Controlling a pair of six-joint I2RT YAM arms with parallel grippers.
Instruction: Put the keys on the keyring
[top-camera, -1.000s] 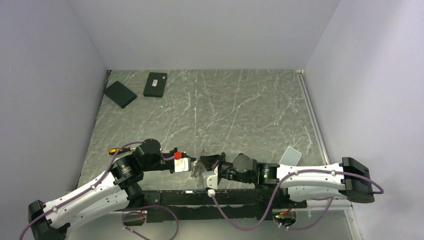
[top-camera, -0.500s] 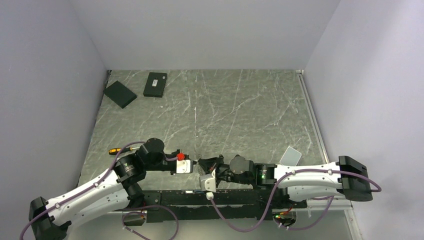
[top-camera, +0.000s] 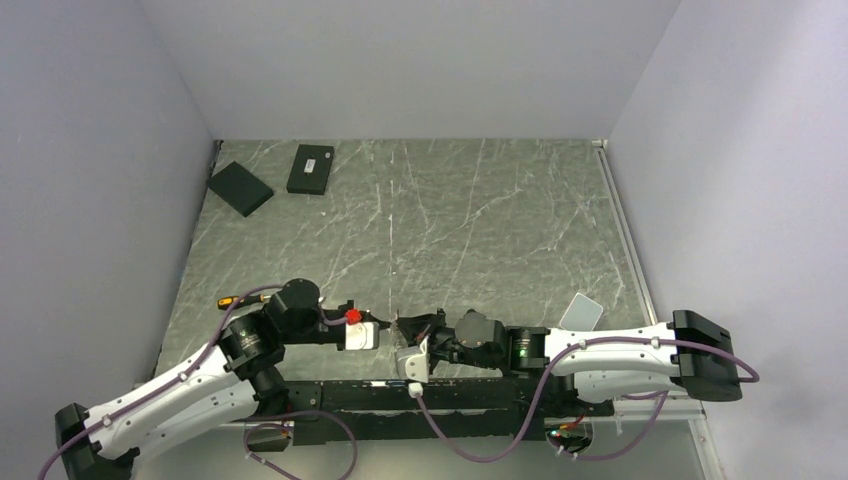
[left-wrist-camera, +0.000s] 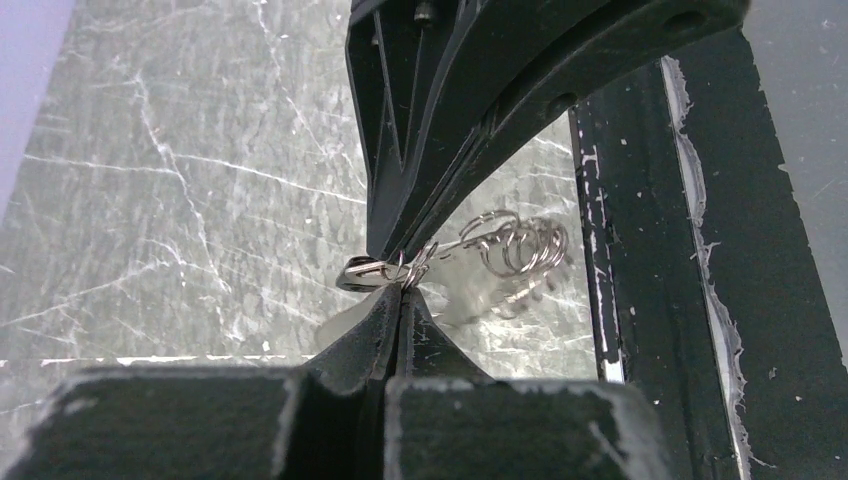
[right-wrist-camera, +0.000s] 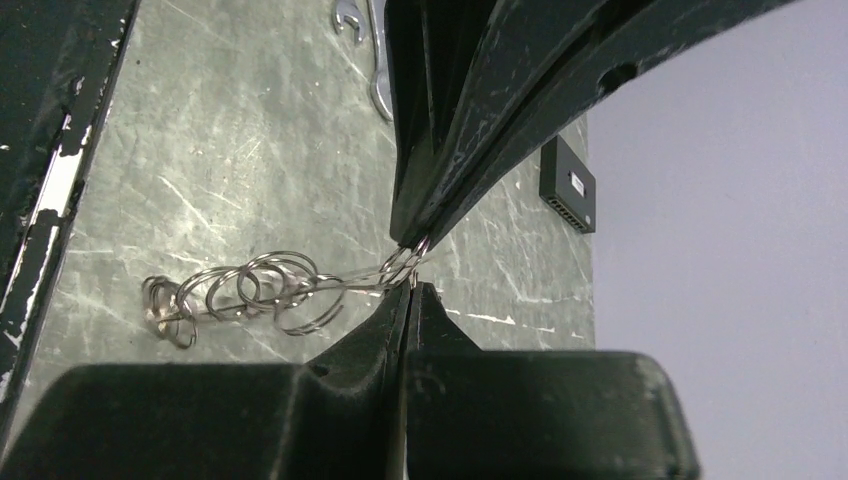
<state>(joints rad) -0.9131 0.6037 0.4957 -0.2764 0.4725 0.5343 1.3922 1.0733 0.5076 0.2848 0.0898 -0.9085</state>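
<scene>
The keyring (right-wrist-camera: 250, 290) is a thin wire with several small split rings strung on it, hanging well above the table; it also shows in the left wrist view (left-wrist-camera: 515, 245). My left gripper (left-wrist-camera: 400, 290) is shut, pinching the wire and a small ring at its tip. A flat grey key (left-wrist-camera: 358, 272) sticks out just left of that tip. My right gripper (right-wrist-camera: 408, 285) is shut on the same end of the wire from the opposite side. From above, the left gripper (top-camera: 383, 335) and right gripper (top-camera: 402, 325) meet tip to tip near the table's front edge.
Two black boxes (top-camera: 240, 188) (top-camera: 311, 168) lie at the back left. A yellow-handled screwdriver (top-camera: 232, 300) lies by the left arm, a pale card (top-camera: 581, 311) by the right arm. Silver wrenches (right-wrist-camera: 375, 60) lie beyond the grippers. A black rail (left-wrist-camera: 640, 250) runs along the near edge.
The right gripper has shifted a little to the left, closer to the left gripper. Both stay shut at the same spot on the wire.
</scene>
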